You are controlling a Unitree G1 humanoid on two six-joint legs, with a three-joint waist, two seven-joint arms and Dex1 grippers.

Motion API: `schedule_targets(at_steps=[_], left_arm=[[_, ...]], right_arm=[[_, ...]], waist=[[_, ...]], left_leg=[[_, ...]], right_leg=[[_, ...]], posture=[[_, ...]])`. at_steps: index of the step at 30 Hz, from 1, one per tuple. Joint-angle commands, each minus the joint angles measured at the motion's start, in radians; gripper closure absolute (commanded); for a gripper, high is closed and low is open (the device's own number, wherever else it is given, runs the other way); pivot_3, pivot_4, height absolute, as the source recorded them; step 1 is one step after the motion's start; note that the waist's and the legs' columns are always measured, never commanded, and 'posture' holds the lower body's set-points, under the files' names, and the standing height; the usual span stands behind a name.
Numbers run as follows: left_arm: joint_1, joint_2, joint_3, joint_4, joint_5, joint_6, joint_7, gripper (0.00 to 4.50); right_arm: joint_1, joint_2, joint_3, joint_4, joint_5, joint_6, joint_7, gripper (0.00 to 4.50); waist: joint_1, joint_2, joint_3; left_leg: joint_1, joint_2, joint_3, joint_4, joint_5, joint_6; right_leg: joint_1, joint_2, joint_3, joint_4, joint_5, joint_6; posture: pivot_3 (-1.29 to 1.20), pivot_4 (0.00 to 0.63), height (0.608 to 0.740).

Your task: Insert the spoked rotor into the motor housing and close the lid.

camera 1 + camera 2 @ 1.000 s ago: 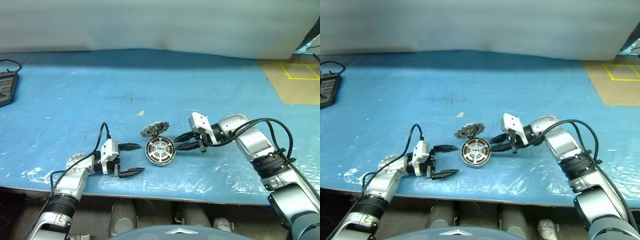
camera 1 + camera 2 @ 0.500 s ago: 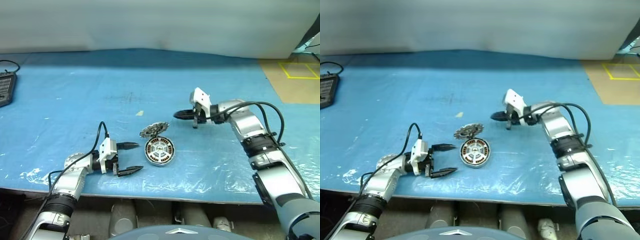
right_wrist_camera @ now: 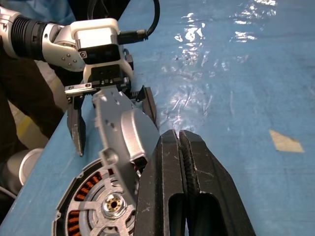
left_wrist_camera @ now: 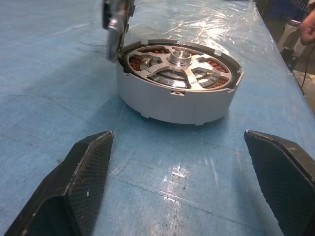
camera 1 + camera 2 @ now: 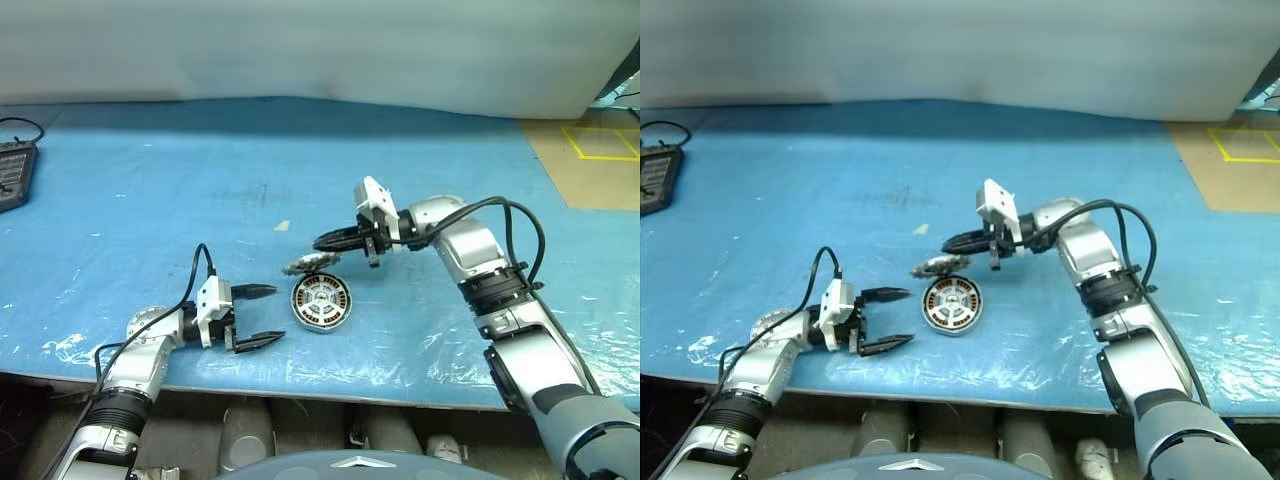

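Note:
The motor housing (image 4: 167,105) sits near the table's front edge. The spoked rotor (image 5: 320,301) lies inside it, its silver spokes and hub over the copper windings. The toothed lid (image 5: 309,264) stands tilted up at the housing's far edge, joined to it. My right gripper (image 5: 319,243) is shut on nothing and points left, its tips just above and behind the lid. I cannot tell whether they touch it. My left gripper (image 5: 263,315) rests open on the table, a short way left of the housing, and faces it.
A blue plastic-covered sheet (image 5: 150,200) covers the table. A black device (image 5: 12,175) lies at the far left edge. A small pale scrap (image 5: 282,226) lies behind the lid. A brown board with yellow tape (image 5: 595,150) sits at the far right.
My right gripper closed, left the housing's right side, rose, then swung left to the lid's far side. The lid now looks more edge-on. The left arm stayed put.

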Motion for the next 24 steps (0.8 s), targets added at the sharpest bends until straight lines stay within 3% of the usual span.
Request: schedule_targets(at_steps=[1,10,24], left_arm=[[0.011,0.013,0.019,-0.018,-0.015,-0.013,0.000,0.00],[0.011,0.015,0.016,-0.019,-0.015,-0.010,0.008,0.00],[0.014,0.025,0.018,-0.033,-0.020,0.001,0.018,0.00]], right_arm=[[0.025,-0.009,0.015,-0.056,0.015,0.019,0.023,4.47],[0.121,-0.090,0.099,-0.141,-0.031,-0.022,0.085,4.47],[0.192,-0.086,0.145,-0.055,-0.102,-0.117,0.056,4.47]], waist=[[0.000,0.000,0.000],[-0.001,0.000,0.000],[-0.001,0.000,-0.001]], left_leg=[[0.000,0.000,0.000,0.000,0.000,0.000],[0.000,0.000,0.000,0.000,0.000,0.000],[0.004,0.000,0.000,0.000,0.000,0.000]], right_leg=[[0.000,0.000,0.000,0.000,0.000,0.000],[0.000,0.000,0.000,0.000,0.000,0.000],[0.003,0.000,0.000,0.000,0.000,0.000]], posture=[[0.00,0.150,0.740],[0.00,0.150,0.740],[0.00,0.150,0.740]])
